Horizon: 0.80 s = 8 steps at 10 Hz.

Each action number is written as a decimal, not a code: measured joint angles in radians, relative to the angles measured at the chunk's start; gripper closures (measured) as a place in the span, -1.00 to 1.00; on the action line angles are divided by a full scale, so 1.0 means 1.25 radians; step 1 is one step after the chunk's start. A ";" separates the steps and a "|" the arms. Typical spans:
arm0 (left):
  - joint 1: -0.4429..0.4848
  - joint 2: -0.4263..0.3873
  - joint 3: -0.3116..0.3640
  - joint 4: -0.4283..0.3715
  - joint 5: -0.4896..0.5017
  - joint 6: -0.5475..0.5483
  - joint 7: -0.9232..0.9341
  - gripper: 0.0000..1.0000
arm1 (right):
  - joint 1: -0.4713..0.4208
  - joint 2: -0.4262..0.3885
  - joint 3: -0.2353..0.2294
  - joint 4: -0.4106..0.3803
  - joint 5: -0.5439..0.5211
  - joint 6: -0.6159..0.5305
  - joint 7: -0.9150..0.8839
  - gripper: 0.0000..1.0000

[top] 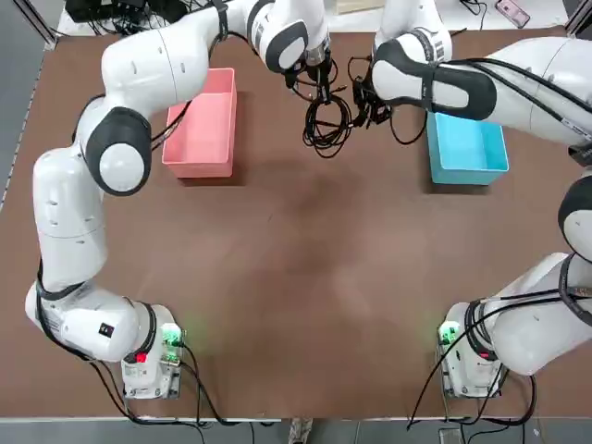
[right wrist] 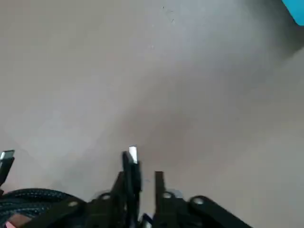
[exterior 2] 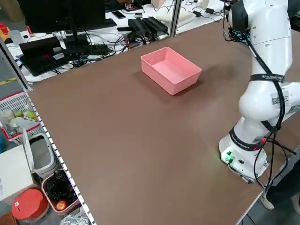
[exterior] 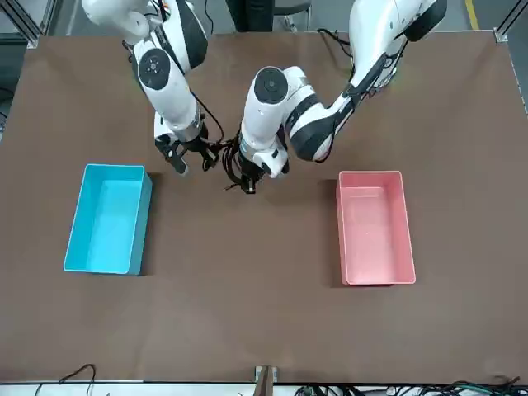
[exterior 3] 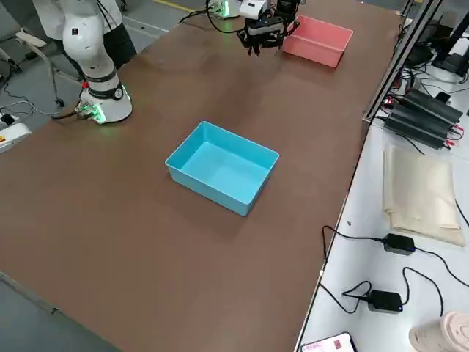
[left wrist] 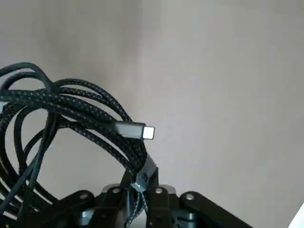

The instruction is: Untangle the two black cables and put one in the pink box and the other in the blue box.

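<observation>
Braided black cables (top: 326,122) handle light and limp; I read left gripper (left wrist: 137,202) and right gripper (right wrist: 142,190), at twelve o'clock, both clamped near plugs.

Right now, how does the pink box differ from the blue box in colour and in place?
The pink box is pink and sits toward the robot's left side of the table; the blue box is light blue and sits toward its right side. The pink box lies beside the left arm, the blue box partly under the right arm in the top view. Both are open-topped, rectangular, about the same size, and hold no cable.
</observation>
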 joint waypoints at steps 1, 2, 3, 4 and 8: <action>0.000 0.000 0.000 0.000 0.000 0.000 0.000 0.69 | 0.003 0.000 0.000 0.000 0.000 -0.001 0.000 0.75; 0.000 0.000 0.000 0.000 0.000 0.000 0.000 0.69 | 0.004 0.000 0.000 0.000 0.000 -0.003 0.000 0.75; 0.000 0.000 0.000 0.000 0.000 0.000 0.000 0.69 | 0.004 0.000 0.000 0.001 0.000 -0.008 0.000 0.75; 0.000 0.000 0.000 0.000 0.000 -0.004 0.000 0.69 | 0.004 0.000 -0.001 0.004 0.000 -0.019 0.000 0.75; 0.019 0.003 0.011 0.000 0.000 -0.037 0.002 0.69 | -0.033 -0.004 -0.016 0.087 0.000 -0.176 -0.045 0.75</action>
